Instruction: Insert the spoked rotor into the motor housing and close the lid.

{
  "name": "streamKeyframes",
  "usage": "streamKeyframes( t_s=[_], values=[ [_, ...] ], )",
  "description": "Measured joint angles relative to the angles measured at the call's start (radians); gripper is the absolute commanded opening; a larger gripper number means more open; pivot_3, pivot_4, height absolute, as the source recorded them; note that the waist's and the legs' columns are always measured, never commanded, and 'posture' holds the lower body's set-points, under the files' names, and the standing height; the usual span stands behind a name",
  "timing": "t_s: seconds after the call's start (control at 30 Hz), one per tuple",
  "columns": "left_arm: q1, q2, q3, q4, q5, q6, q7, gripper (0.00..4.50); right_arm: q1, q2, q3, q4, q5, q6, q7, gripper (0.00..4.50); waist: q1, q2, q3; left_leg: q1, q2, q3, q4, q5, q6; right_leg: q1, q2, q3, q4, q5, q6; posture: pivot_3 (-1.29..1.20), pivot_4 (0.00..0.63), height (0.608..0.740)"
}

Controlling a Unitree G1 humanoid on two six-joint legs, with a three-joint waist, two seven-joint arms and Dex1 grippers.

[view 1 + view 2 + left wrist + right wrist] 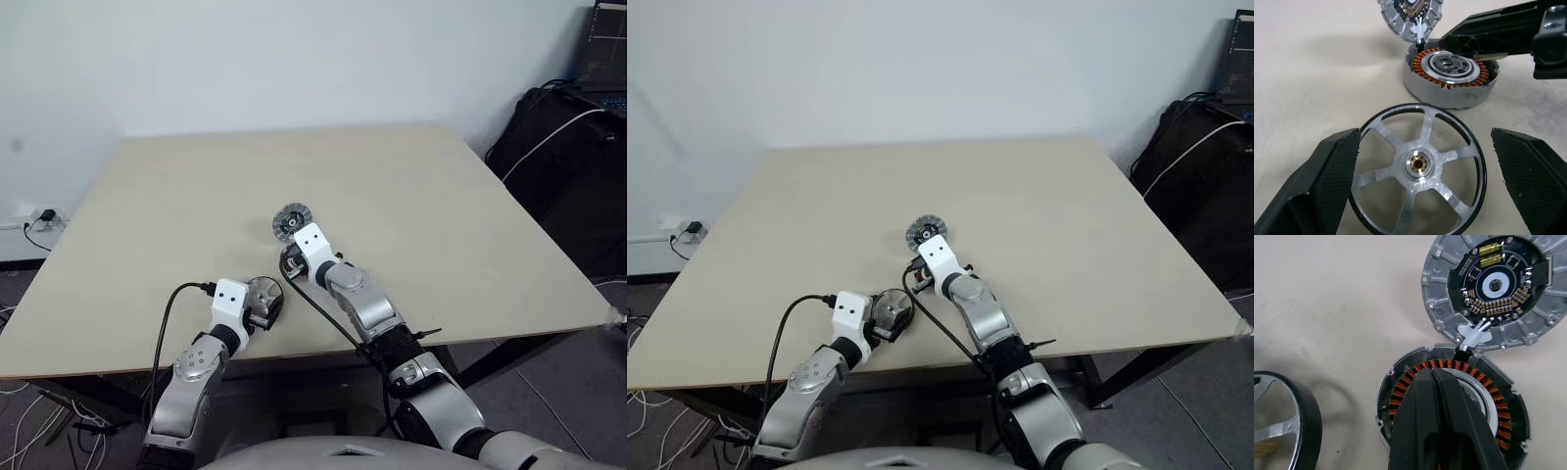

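Near the lower middle of the left eye view, at the pale table (411,215), the task's parts are close together in front of the two arms. The spoked rotor (1418,169), a dark ring with silvery spokes and a small brass hub, is held tilted above the table between the fingers of the left gripper (1422,171), whose two black textured fingers stand wide apart on either side of it, holding it by the rim. Just beyond the rotor in the left wrist view sits the motor housing (1449,73), a grey round shell with a ring of copper windings around a silvery centre. The right gripper (1432,374) hangs over the housing with its two black fingers pressed together, tips above the copper windings; whether the tips touch the housing cannot be told, and no separate part shows between them. The lid (1496,289) lies open beside the housing toward the upper right of the right wrist view, inner face up, showing a dark circuit board with small components inside a ribbed grey rim. A short white-and-black wire (1471,338) joins the lid's edge to the housing's edge where the two rims meet. In the left eye view the lid shows as a small round disc just above the right arm's white wrist.
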Motion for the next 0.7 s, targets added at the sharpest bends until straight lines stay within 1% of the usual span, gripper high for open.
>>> streamKeyframes(
  t_s=[0.23,0.37,0.6,0.7],
  values=[
    [0.008,0.0,0.001,0.0,0.0,0.0,0.01,4.5,-0.043,0.014,0.0,0.127,-0.004,-0.047,-0.019,0.04,0.0,0.0,0.0,0.0,0.0,0.0,0.0,0.0,0.0,0.0,0.0,0.0,0.0,0.0,0.0,0.0,0.0,0.74],
    [0.009,0.0,0.001,0.0,0.0,-0.001,0.013,4.5,-0.058,0.012,-0.002,0.166,-0.005,-0.065,-0.028,0.04,-0.001,0.0,0.0,0.0,0.0,0.0,0.0,0.0,0.0,0.0,0.0,0.0,0.0,0.0,0.0,0.0,0.0,0.74],
    [0.008,0.0,0.001,0.0,0.0,-0.001,0.012,4.5,-0.061,-0.004,-0.01,0.173,-0.004,-0.079,-0.035,0.04,0.0,0.0,0.0,0.0,0.0,0.0,0.0,0.0,0.0,0.0,0.0,0.0,0.0,0.0,0.0,0.0,0.0,0.74],
    [0.008,0.0,0.001,0.0,0.0,-0.001,0.011,4.5,-0.045,-0.026,-0.008,0.132,-0.003,-0.054,-0.006,0.04,0.0,0.0,0.0,0.0,0.0,0.0,0.0,0.0,0.0,0.0,0.0,0.0,0.0,0.0,0.0,0.0,0.0,0.74]
  ],
)
